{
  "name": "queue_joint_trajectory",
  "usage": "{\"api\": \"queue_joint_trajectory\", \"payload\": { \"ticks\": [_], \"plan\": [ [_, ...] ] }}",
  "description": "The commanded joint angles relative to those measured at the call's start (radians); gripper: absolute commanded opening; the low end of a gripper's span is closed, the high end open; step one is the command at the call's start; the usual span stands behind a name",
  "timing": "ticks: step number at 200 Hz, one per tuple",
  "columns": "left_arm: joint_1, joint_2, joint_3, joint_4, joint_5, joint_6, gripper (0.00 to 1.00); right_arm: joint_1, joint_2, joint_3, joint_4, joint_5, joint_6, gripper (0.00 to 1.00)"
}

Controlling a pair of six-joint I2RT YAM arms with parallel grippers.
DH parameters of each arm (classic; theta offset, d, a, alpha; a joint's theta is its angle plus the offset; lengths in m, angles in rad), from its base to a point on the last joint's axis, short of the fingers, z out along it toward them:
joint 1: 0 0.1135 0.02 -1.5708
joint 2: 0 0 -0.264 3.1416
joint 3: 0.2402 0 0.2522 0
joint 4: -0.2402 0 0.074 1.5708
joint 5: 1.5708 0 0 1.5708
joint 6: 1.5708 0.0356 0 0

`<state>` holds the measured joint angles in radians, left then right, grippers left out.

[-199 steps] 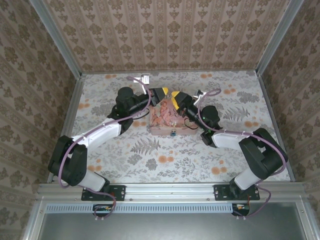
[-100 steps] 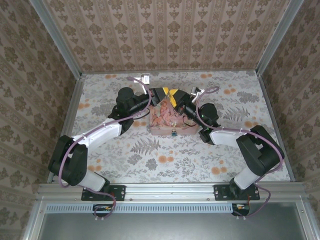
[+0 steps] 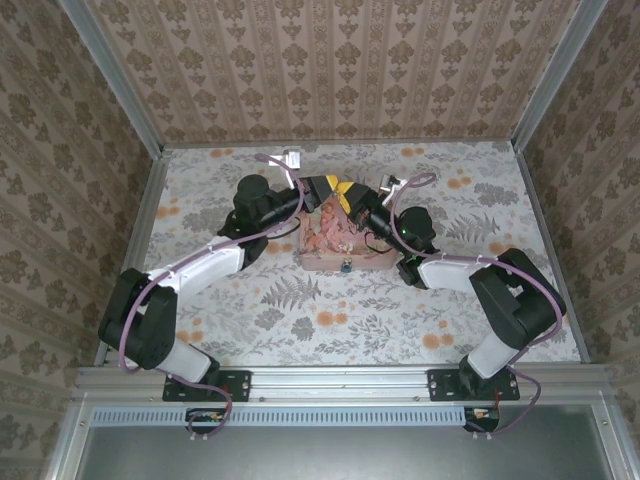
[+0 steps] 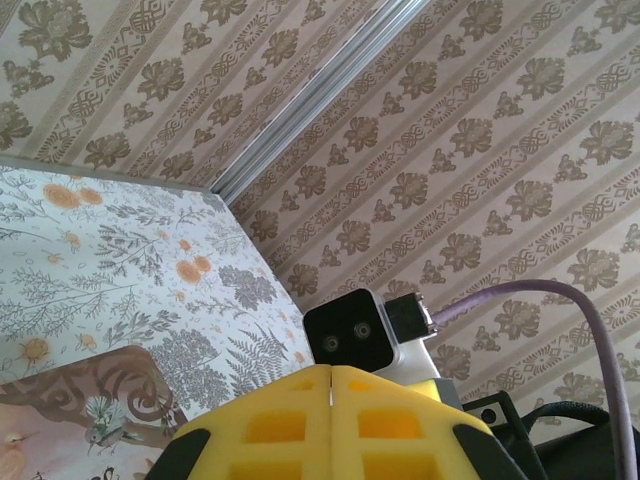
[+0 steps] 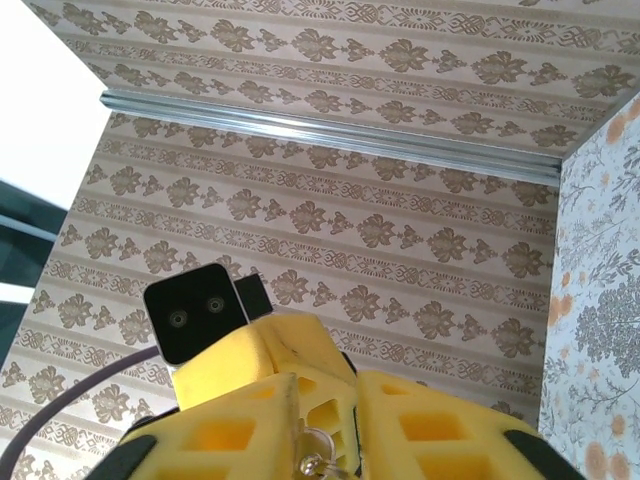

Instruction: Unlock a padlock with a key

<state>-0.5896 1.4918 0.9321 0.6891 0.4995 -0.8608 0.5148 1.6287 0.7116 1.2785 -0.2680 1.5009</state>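
Above the pink tin [image 3: 322, 248], which lies mid-tabletop toward the far edge, the left tool [image 4: 330, 385] is pressed fully closed, and anything it pinches is hidden. The right tool [image 5: 328, 425] faces it closely, fingers narrowly parted around the key [image 5: 316, 452]; whether they clamp it cannot be told. The padlock [image 3: 344, 266] sits at the tin's near edge.

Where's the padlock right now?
In the top view, the padlock sits at the near edge of the pink tin, about midway along it.
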Motion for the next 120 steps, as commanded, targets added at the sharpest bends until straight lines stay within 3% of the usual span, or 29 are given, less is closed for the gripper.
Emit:
{"api": "queue_joint_trajectory", "payload": {
  "ticks": [1,32,86,93,108,120],
  "plan": [
    [-0.009,0.01,-0.004,0.044,0.002,-0.009,0.0,0.005,0.011,0.034,0.058,-0.017,0.013,0.17],
    [-0.009,0.017,-0.003,0.044,0.002,-0.008,0.0,0.005,0.011,0.028,0.06,-0.011,0.016,0.0],
    [-0.01,0.014,-0.011,0.054,-0.001,-0.019,0.0,0.005,0.01,0.022,0.058,-0.003,0.021,0.0],
    [-0.01,0.013,-0.013,0.058,-0.003,-0.021,0.0,0.004,0.01,0.019,0.059,-0.001,0.022,0.15],
    [-0.009,0.009,-0.013,0.056,-0.007,-0.019,0.0,0.0,0.003,0.005,0.059,0.005,0.022,0.6],
    [-0.009,0.003,-0.012,0.039,-0.015,-0.017,0.0,-0.002,-0.008,-0.009,0.055,0.009,0.013,0.73]
  ]
}}
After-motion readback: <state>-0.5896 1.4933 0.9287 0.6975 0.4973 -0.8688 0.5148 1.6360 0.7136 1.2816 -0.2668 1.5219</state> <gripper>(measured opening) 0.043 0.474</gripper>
